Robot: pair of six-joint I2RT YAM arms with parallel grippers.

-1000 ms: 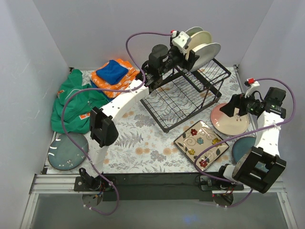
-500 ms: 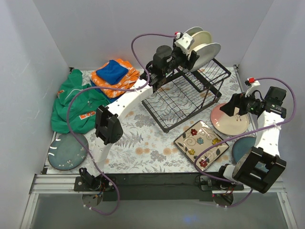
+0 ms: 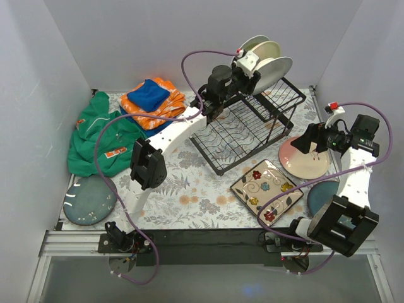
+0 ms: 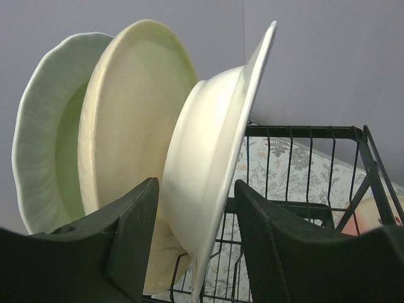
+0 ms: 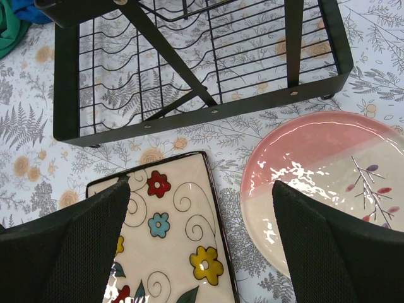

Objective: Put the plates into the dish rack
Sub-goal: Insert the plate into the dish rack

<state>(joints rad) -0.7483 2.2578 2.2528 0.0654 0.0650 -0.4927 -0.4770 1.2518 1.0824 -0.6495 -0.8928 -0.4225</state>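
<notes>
Left pincer [image 4: 196, 189]: seen up at the raised tier of the dish rack [image 3: 240, 136], its jaws apart on either side of the white plate [image 4: 214, 145]. A sliver of gap shows on the right side, so no clamp is made out.
Right pincer [image 5: 199, 189]: held wide apart and empty, well above the table [image 3: 183, 189] between the square flowered plate [image 5: 170, 233] and the pink-and-cream plate [image 5: 328, 164].
Plates racked: three are stood on edge in the upper tier. These are the white one, a cream plate [image 4: 132, 107] just behind it and a pale green scalloped plate [image 4: 44, 145] at the back, all leaning the same way.
Plates waiting: the square and pink ones lie flat beside the rack. One teal plate [image 3: 88, 201] is at the near left corner and another teal plate [image 3: 322, 196] at the near right.
Handling: the plates are judged stiff, glazed and slick, fairly heavy for a two-finger grip, and liable to chip against the wire.
Where to take hold: the rim is judged best, pinched across its thickness. A flat plate needs one finger slid under an overhanging edge.
Risk: the racked plates could be knocked together by a careless release.
</notes>
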